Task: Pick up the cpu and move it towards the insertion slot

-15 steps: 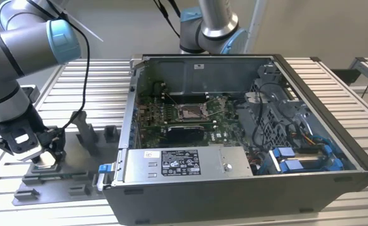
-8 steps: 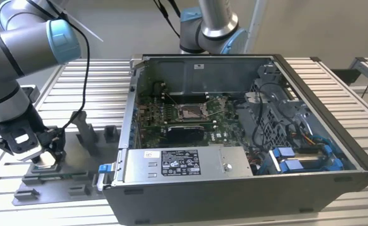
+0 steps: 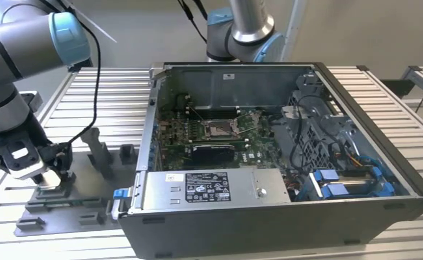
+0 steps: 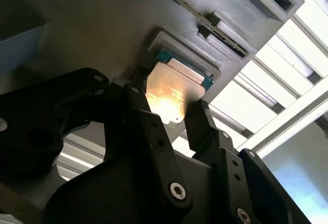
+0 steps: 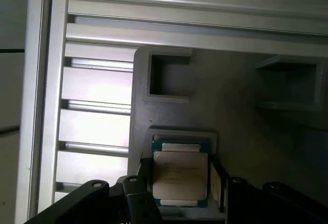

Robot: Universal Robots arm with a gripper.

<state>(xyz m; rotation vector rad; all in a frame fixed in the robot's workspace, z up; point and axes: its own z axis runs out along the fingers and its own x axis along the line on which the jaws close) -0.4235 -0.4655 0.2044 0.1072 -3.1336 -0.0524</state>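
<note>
Second wrist view: hand (image 4: 171, 108) astride cpu (image 4: 171, 83) at opposite edges, sparing its face. Cpu sits in grey fixture (image 4: 102, 29) nest. Exterior view: fixture lies at 8 o'clock of case (image 3: 269, 216), well apart from slot (image 3: 219, 128).

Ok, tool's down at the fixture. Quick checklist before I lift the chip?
1. Black tool over the small silvery square cpu in the grey plastic fixture: ok.
2. Cpu lying flat, not tilted: ok.
3. Cpu clamped: cannot tell.
4. Square metal-framed insertion slot uncovered, brownish centre showing: ok.
5. Dark grey computer case open on top: ok.
</note>
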